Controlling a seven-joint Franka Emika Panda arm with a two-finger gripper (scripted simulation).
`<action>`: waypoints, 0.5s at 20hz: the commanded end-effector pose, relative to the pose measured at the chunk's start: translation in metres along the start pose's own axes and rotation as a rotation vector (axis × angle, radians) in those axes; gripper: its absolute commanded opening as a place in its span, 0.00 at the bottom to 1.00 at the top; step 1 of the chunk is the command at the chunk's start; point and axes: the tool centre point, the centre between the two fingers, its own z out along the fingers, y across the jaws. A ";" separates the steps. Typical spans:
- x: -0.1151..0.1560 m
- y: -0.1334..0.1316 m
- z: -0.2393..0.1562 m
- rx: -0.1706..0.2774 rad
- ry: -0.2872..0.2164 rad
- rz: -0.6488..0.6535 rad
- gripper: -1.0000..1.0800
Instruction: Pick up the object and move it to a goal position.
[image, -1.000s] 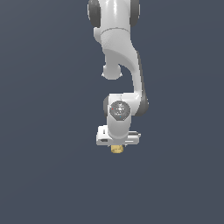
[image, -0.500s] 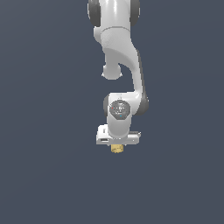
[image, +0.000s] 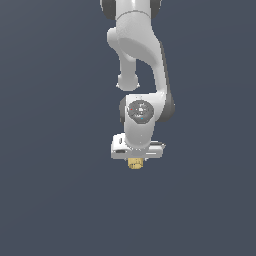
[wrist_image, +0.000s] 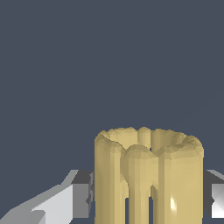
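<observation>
The object (wrist_image: 148, 175), a stubby tan-yellow cylinder with lengthwise grooves, fills the near part of the wrist view; a grey-and-white fingertip (wrist_image: 81, 194) presses each of its sides, so the claw (image: 135, 161) is clamped on it; in the exterior view the object (image: 135, 163) pokes out just beneath the claw's white body, narrower than it; above, the arm (image: 142, 75) rises in a bend to the upper edge; all around is plain dark blue-grey, and I cannot tell whether the object touches any surface.
</observation>
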 end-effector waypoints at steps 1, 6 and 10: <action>-0.004 -0.003 -0.021 0.000 0.001 0.000 0.00; -0.014 -0.012 -0.073 -0.001 0.001 0.000 0.00; -0.023 -0.019 -0.121 -0.001 0.001 0.000 0.00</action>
